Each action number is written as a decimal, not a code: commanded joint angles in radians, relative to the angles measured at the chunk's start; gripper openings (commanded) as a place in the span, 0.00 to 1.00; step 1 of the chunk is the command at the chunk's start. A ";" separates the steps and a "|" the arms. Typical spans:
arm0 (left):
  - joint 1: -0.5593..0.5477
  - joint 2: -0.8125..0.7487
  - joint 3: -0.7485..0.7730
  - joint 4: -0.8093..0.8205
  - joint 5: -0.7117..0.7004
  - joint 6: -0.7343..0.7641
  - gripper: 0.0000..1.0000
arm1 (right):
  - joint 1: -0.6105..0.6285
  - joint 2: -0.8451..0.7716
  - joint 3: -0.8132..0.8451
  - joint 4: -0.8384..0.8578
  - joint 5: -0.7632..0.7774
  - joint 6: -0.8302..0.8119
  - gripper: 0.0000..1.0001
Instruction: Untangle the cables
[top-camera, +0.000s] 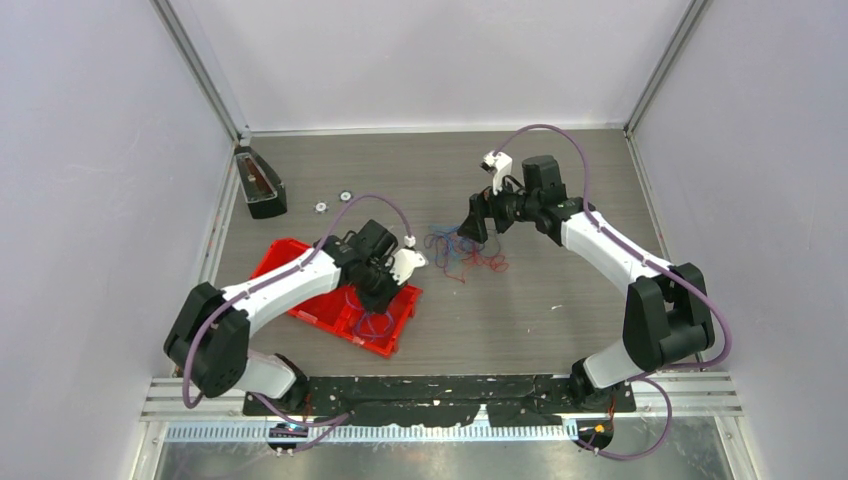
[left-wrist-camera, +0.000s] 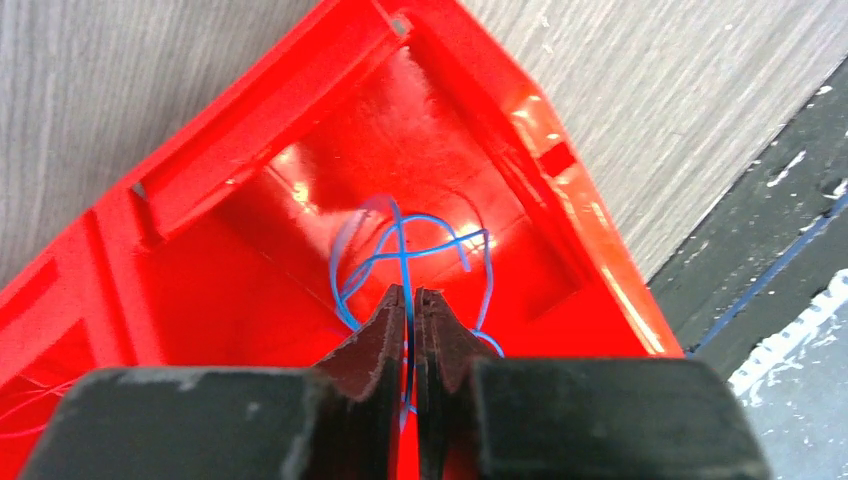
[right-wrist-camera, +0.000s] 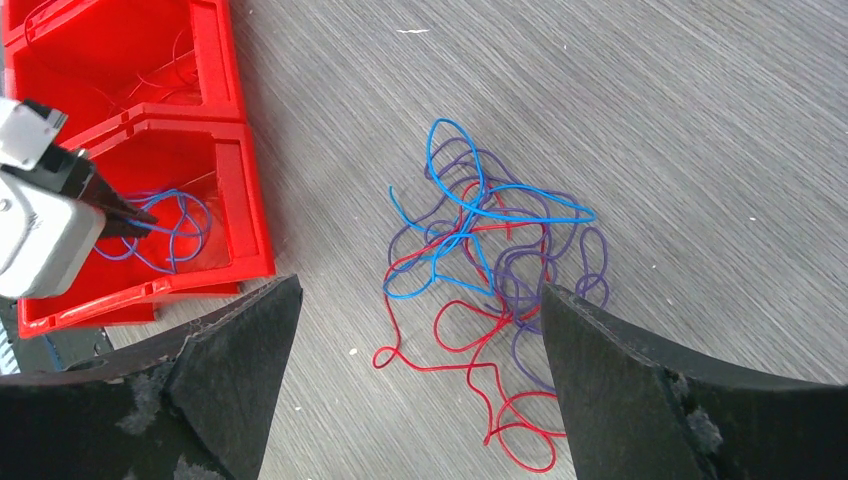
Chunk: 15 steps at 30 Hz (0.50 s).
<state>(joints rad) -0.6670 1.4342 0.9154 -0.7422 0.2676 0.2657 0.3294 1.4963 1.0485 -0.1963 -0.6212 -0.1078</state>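
Observation:
A tangle of thin red, blue and purple cables (top-camera: 463, 250) lies on the grey table mid-centre; it also shows in the right wrist view (right-wrist-camera: 487, 268). My right gripper (right-wrist-camera: 420, 300) hovers open just above and behind it, empty. My left gripper (left-wrist-camera: 411, 294) is inside the red tray (left-wrist-camera: 560, 180), shut on a thin blue cable (left-wrist-camera: 400, 245) whose loops rest on the tray floor. In the top view the left gripper (top-camera: 378, 296) is over the tray's near right compartment. In the right wrist view the blue cable (right-wrist-camera: 165, 228) shows in that compartment.
The red tray (top-camera: 290, 262) sits left of centre. A black box (top-camera: 259, 183) stands at the far left, with two small white rings (top-camera: 333, 201) beside it. Walls close in the table on three sides.

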 joint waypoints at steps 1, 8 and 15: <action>-0.031 -0.085 -0.023 0.057 0.022 -0.084 0.14 | -0.007 -0.052 0.002 0.017 0.005 -0.016 0.95; -0.030 -0.121 0.053 -0.040 0.059 -0.051 0.42 | -0.007 -0.040 0.012 0.011 -0.003 -0.018 0.95; -0.004 -0.204 0.097 -0.117 0.106 -0.009 0.45 | -0.007 -0.039 0.024 0.010 -0.009 -0.021 0.95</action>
<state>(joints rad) -0.6964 1.3178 0.9619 -0.8078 0.3031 0.2211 0.3252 1.4963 1.0485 -0.1974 -0.6216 -0.1097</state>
